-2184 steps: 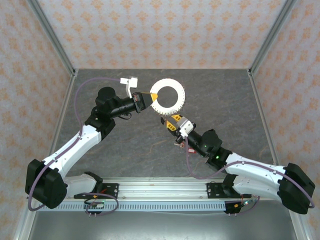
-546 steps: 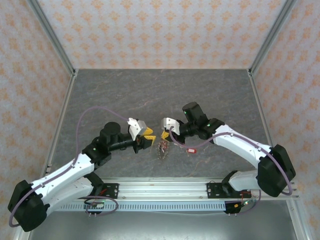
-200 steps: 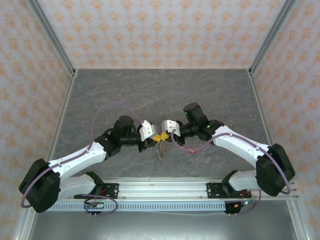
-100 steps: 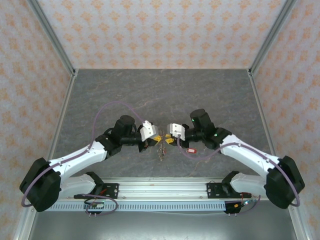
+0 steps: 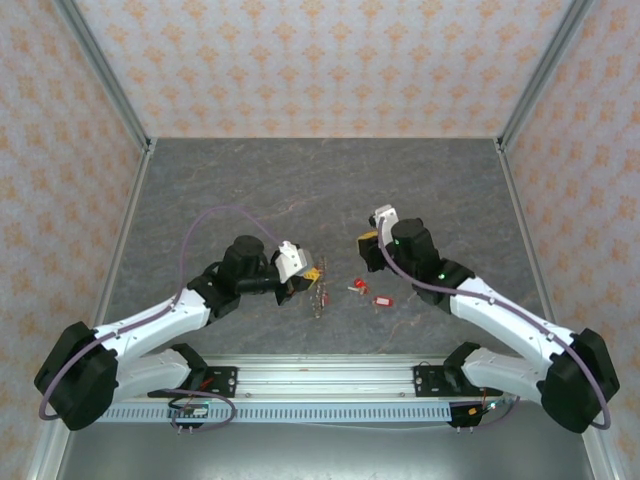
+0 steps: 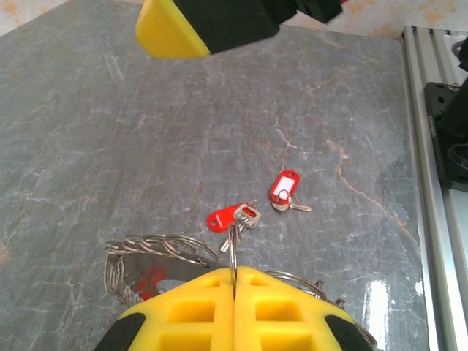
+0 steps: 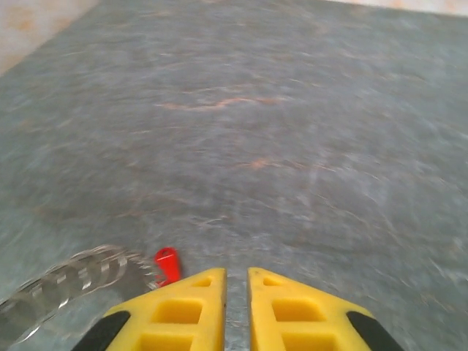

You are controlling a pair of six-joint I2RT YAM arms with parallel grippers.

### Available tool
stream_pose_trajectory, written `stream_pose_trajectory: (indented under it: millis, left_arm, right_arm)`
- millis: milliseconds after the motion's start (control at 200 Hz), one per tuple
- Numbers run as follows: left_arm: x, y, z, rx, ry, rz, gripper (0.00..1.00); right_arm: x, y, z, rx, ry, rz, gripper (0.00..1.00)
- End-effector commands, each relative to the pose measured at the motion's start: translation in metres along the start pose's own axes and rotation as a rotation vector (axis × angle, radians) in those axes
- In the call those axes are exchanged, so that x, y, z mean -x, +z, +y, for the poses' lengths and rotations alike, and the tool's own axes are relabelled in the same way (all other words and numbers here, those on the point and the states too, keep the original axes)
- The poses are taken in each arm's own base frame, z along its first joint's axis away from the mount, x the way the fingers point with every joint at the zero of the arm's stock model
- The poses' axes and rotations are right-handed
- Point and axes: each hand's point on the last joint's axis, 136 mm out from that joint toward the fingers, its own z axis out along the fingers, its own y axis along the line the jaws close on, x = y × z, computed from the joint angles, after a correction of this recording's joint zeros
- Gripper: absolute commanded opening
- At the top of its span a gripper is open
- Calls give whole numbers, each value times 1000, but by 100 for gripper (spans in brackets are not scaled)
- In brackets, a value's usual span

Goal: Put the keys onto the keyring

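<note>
Metal keyring (image 6: 146, 252): off table (image 5: 250, 190), thin loop pinched by L hand (image 6: 233, 272)
Keys (image 6: 284, 189): 2 w/ red tags, near ring
R hand (image 7: 235, 274): fingers slightly apart, empty

Grey stone tabletop (image 5: 300, 180), orange-patterned walls (image 5: 320, 60)

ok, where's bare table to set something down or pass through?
Free: far half of the grey stone-look table, up to the back wall. Crowded: near centre, around the left hand and right hand, with the grey metal keyring bundle and two red-tagged keys.
</note>
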Motion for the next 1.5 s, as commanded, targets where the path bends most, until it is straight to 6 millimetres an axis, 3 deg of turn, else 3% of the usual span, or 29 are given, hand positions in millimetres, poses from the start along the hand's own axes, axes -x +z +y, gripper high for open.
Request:
stream_pose_trajectory:
  millis: [0,125,300,556,741,891,991,1096,1306,1496]
  left_arm:
    - [23,-7,9,68,13,-104,0]
    - [24,-10,11,87,8,-109,0]
    - [24,-14,12,107,-11,-119,0]
    - [20,-17,15,136,-36,-122,0]
    - [15,-20,16,156,-46,-117,0]
    - [12,-19,16,156,-50,-112,0]
    - [13,-19,17,157,-50,-115,0]
    - [14,-19,16,153,-52,-114,0]
    - [14,-18,16,150,-51,-115,0]
    - [15,-17,16,144,-56,-113,0]
  right_arm:
    - [-15,-2,-32,-195,236,76,18]
    - [-34,-1,-32,-194,321,131,19]
    - [-71,-6,-55,-360,399,377,18]
    - [-75,-7,-36,-243,430,390,18]
    - [-98,-5,-30,-238,397,556,19]
    - [-111,8,-9,-127,401,649,22]
    - [-118,12,-16,-183,374,680,24]
    - [-130,3,-34,-308,322,736,25]
    - [-145,12,-16,-210,287,787,25]
    - [-152,22,-15,-212,239,831,26]
